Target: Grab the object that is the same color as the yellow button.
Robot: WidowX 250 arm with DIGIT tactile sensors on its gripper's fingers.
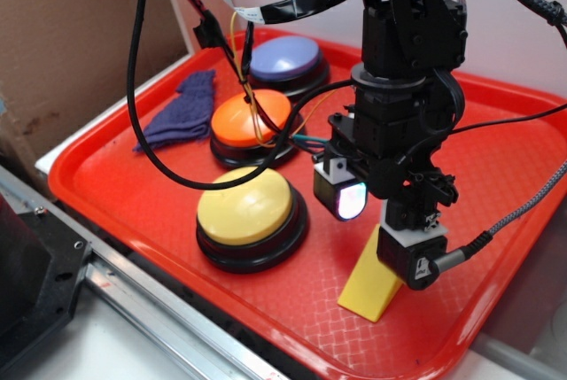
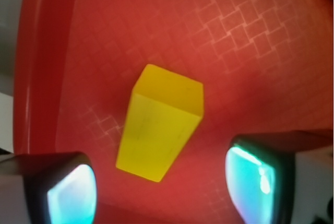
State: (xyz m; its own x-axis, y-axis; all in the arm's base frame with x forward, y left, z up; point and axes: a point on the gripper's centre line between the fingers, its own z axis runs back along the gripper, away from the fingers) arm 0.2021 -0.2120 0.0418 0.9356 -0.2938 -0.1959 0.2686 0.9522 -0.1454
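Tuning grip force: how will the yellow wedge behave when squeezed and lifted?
The yellow wedge looks solid with flat faces, so probably rigid and unlikely to roll. Its sloped top may let pads slide if gripped across it. The end effector is open astride it; side faces seem the safer contact.

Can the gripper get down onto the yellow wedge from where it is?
Probably yes. The gripper hangs right over the yellow wedge, jaws open to either side of it, and nothing lies between them on the red tray.

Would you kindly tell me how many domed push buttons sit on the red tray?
3, in a row: purple button farthest back, orange button in the middle, yellow button nearest the front edge.
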